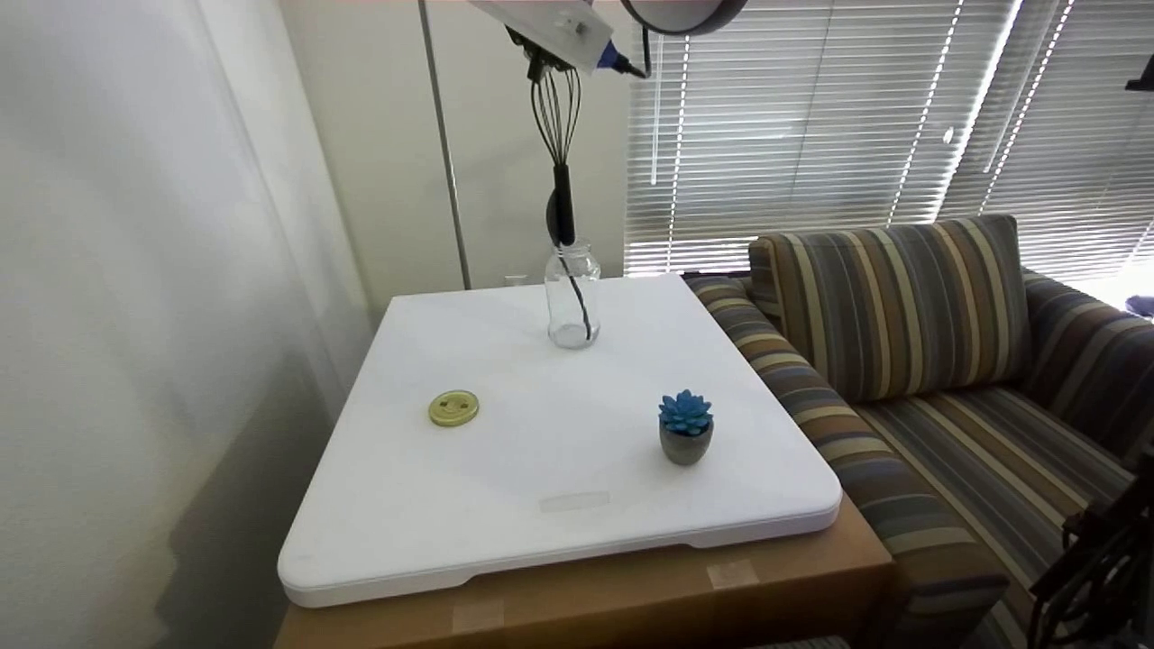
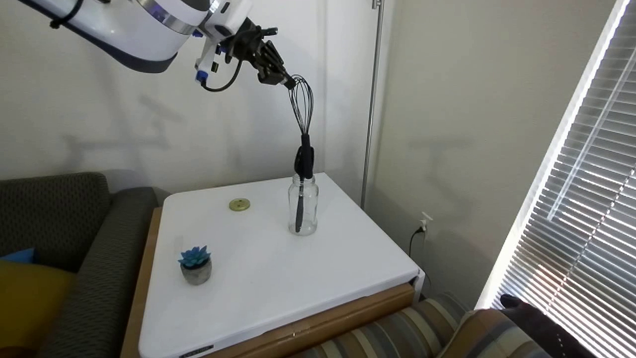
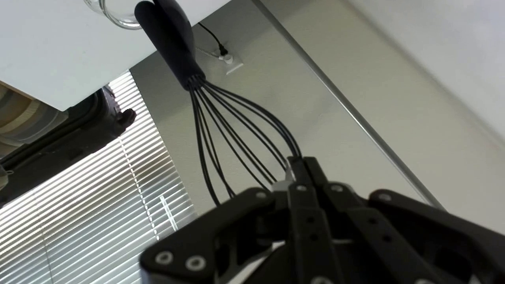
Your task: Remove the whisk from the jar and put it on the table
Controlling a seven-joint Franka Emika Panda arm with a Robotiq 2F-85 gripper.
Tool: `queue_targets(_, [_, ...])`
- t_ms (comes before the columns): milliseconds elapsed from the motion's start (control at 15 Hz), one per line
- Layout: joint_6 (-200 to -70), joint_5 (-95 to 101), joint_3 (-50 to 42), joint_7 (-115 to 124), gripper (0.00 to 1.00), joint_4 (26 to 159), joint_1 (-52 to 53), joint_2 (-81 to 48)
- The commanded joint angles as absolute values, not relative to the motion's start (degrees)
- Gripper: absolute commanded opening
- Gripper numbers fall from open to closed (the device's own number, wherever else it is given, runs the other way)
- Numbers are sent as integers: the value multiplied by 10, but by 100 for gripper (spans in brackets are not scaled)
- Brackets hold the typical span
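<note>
The claw [image 3: 303,161] clamps the whisk [image 3: 192,77] by its wires; the near-vertical handle hangs below, near the mouth of the jar [image 1: 561,297].

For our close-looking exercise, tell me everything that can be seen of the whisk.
The whisk has a straight, smooth, plastic-looking black handle and a balloon-shaped head of thin dark looped wires. It hangs nearly upright, handle down. The pincer is shut on the wires near the top. Its lower end lies about level with the mouth of the jar; whether they touch is unclear. A dark utensil in the jar overlaps the handle in view.
</note>
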State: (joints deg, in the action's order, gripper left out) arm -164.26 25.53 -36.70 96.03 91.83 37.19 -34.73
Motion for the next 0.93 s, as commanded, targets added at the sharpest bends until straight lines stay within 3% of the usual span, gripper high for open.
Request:
queue_targets(0, [-1625, 269, -352, 942, 1, 920, 360, -328])
queue_targets(867, [-1525, 325, -323, 921, 1, 924, 357, -270])
